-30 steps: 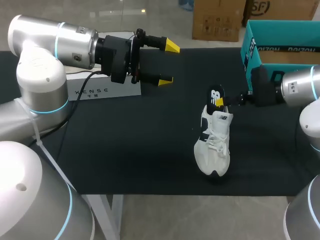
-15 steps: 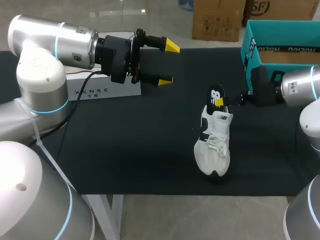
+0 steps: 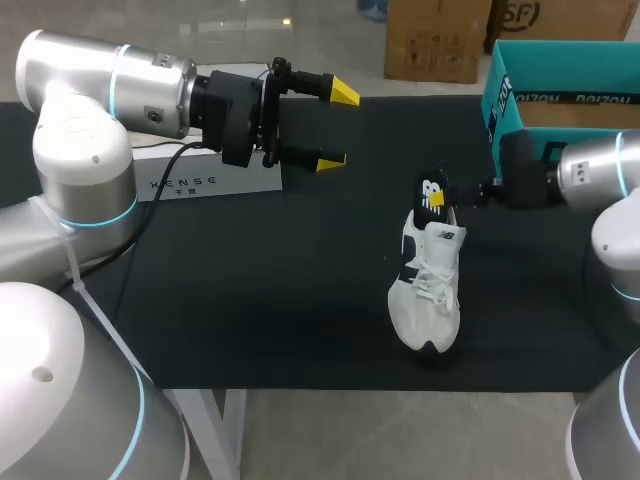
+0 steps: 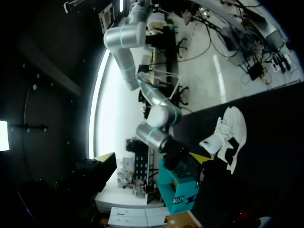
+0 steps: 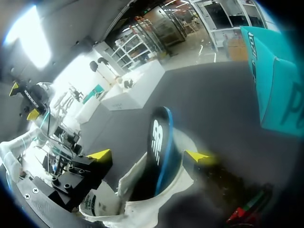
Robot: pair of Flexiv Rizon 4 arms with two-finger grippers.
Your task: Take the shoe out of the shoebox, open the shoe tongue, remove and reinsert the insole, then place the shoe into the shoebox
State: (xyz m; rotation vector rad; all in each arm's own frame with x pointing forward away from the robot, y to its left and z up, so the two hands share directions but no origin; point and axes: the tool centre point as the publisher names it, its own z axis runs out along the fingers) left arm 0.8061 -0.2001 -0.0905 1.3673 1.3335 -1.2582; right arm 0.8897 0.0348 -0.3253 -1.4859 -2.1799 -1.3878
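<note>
Black cloth-covered surface (image 3: 250, 300), matte, takes up most of the head view. My left arm comes in over its far left side, my right arm from the right edge.

Teal cardboard shoebox (image 3: 500, 100) at the far right corner, open top, rectangular, just behind my right wrist; well apart from the shoe. Same box seen beside my right end effector in the right wrist view (image 5: 270, 90).

Flat white box (image 3: 210, 180) on the far left of the surface, under my left arm, glossy, with print on its side.

Shoe (image 3: 428, 290) lies out on the surface, right of centre, toe toward the near edge, heel toward my right end effector. White upper, black panels, white laces, soft-looking. Nothing between it and the shoebox but my right arm.

Insole (image 3: 432, 192), thin, black, rounded end, white mark on it, stands up out of the shoe's heel opening (image 5: 159, 142).

Right end effector (image 3: 445, 197) at the heel, fingers spread wide (image 5: 148, 155), insole upright between them; one yellow tip close beside the insole, the other well clear of it, so no grip from two sides.

Left end effector (image 3: 338, 126) hangs above the far left-middle of the surface, fingers wide apart, nothing in them, well away from the shoe.
</note>
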